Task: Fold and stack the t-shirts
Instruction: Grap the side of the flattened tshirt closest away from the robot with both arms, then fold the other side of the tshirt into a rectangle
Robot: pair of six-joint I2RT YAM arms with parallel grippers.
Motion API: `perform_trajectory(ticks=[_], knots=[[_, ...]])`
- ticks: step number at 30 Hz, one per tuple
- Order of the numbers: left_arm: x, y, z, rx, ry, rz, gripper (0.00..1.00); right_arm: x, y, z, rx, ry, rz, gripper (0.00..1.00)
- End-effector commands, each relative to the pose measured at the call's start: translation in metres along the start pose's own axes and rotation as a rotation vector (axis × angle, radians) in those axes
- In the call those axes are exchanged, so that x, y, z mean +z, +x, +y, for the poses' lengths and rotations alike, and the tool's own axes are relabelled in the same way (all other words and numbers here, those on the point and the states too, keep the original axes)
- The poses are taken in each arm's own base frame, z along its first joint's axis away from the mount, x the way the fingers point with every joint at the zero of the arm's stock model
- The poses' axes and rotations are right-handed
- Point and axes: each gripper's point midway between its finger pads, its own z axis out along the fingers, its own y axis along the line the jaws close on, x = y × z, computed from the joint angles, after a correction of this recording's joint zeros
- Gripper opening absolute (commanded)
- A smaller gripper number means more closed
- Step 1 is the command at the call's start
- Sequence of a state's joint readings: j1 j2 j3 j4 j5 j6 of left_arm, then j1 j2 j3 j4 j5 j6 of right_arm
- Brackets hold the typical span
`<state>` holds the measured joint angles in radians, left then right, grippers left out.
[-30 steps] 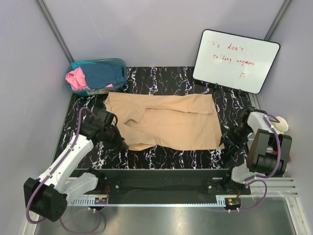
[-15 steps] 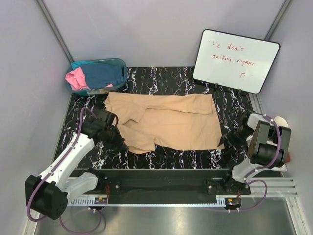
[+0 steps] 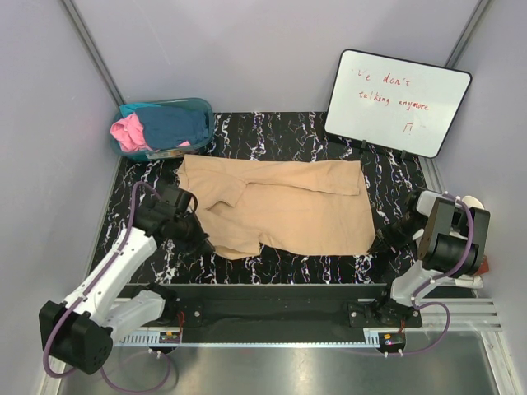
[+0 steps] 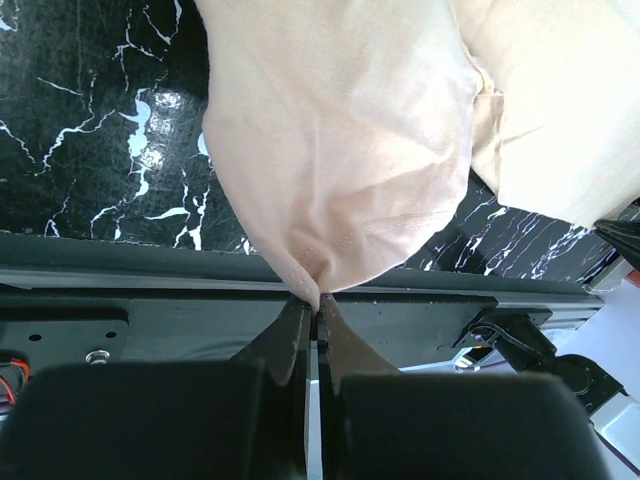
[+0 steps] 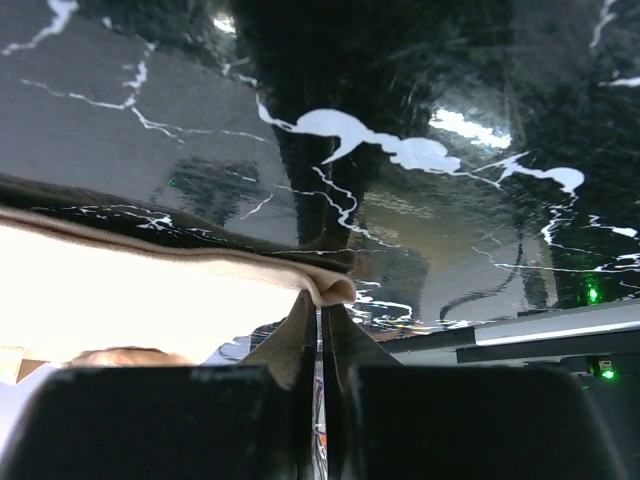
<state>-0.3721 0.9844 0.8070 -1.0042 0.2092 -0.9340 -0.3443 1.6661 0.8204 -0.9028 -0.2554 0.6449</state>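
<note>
A tan-beige t-shirt (image 3: pixel 288 206) lies spread across the middle of the black marble table (image 3: pixel 272 132). Its near-left part is bunched and folded in. My left gripper (image 3: pixel 202 239) is shut on that near-left edge; the left wrist view shows the cloth (image 4: pixel 340 150) pinched at the fingertips of this gripper (image 4: pixel 318 304). At the shirt's near-right corner, my right gripper (image 3: pixel 380 243) is shut low on the table. In the right wrist view the hem (image 5: pixel 150 285) curls into the closed tips of that gripper (image 5: pixel 322 303). Pink (image 3: pixel 128 132) and dark teal-blue (image 3: pixel 174 123) t-shirts sit in the tub.
The see-through teal tub (image 3: pixel 206 107) stands at the back left corner. A whiteboard (image 3: pixel 398 100) with red writing leans at the back right. A pale cup (image 3: pixel 473 206) sits off the table's right edge. Grey walls close in on three sides.
My right gripper has slid a little left and shut on the shirt's near-right corner. The left gripper keeps its hold, and the bunched near-left cloth has hardly moved.
</note>
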Motion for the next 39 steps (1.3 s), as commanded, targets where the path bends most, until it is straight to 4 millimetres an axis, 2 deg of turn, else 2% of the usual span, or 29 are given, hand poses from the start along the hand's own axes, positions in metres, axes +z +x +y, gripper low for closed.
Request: perform_trajectory(ticks=[1, 5, 15, 20, 24, 30, 33, 35, 39], knots=[[-0.012, -0.008, -0.005, 0.013, 0.020, -0.053, 0.00, 0.007, -0.030, 0.019, -0.043, -0.063, -0.107, 0.00], [-0.019, -0.014, -0.005, 0.020, 0.003, -0.088, 0.00, -0.010, -0.030, 0.026, -0.091, -0.108, -0.146, 0.00], [-0.055, -0.063, -0.030, 0.082, -0.013, -0.295, 0.00, -0.063, -0.034, 0.053, -0.216, -0.217, -0.244, 0.00], [-0.058, -0.086, -0.039, 0.088, -0.050, -0.350, 0.00, -0.071, -0.038, 0.070, -0.243, -0.272, -0.238, 0.00], [-0.061, -0.108, -0.050, 0.075, -0.054, -0.390, 0.00, -0.081, -0.047, 0.093, -0.297, -0.335, -0.244, 0.00], [-0.063, -0.135, -0.052, 0.027, -0.062, -0.437, 0.00, -0.093, -0.049, 0.130, -0.406, -0.383, -0.250, 0.00], [-0.063, -0.151, -0.049, 0.006, -0.077, -0.457, 0.00, -0.093, -0.051, 0.146, -0.454, -0.375, -0.260, 0.00], [-0.060, -0.159, -0.046, 0.000, -0.098, -0.456, 0.00, -0.085, -0.049, 0.153, -0.475, -0.360, -0.244, 0.00], [-0.062, -0.177, -0.055, 0.010, -0.100, -0.483, 0.00, -0.078, -0.051, 0.170, -0.517, -0.346, -0.243, 0.00]])
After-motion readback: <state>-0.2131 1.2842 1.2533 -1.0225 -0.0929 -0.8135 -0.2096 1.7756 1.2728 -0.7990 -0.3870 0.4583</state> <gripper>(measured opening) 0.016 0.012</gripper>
